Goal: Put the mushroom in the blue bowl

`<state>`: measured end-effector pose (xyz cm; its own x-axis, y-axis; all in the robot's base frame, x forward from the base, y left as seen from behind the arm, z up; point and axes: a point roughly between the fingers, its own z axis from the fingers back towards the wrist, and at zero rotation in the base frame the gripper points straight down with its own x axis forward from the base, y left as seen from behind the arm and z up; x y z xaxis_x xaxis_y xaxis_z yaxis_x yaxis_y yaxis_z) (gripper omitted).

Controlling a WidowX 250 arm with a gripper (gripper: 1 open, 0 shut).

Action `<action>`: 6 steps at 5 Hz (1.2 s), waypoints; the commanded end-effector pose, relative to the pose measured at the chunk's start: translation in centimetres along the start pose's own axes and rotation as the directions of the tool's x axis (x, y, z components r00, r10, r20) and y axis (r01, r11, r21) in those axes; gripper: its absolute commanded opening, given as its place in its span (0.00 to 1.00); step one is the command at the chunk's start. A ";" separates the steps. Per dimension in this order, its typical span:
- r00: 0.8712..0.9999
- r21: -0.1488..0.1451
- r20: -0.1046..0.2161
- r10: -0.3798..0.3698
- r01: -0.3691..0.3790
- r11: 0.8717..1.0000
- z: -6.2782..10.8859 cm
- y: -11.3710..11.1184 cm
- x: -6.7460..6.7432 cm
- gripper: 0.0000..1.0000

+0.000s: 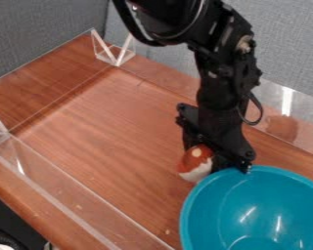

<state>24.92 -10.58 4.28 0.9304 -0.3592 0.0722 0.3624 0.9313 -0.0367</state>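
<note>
The mushroom, with a reddish-orange cap and a cream stem, is held in my gripper's fingers just left of the blue bowl's rim. The blue bowl is large, glossy and teal, and sits at the front right with nothing inside. My gripper hangs from the black arm straight down over the mushroom. Its dark fingers are at the right side of the cap.
Low clear plastic walls fence the wooden table on the left and front, with another panel at the back right. A small orange thing lies behind that panel. A grey wall stands behind.
</note>
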 end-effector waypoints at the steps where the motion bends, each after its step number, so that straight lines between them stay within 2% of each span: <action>1: 0.984 -0.065 -0.033 -0.173 0.171 0.983 -0.9 -7.1 -2.1 0.00; 2: 0.983 -0.074 -0.052 -0.177 0.173 0.982 -1.7 -6.7 -2.1 1.00; 3: 0.981 -0.078 -0.066 -0.185 0.180 0.981 -1.9 -6.1 -2.1 1.00; 6: 0.975 -0.082 -0.081 -0.208 0.201 0.976 -2.2 -6.6 -0.5 1.00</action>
<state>22.28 -16.52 2.30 0.8450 -0.5347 -0.0062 0.5314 0.8410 -0.1017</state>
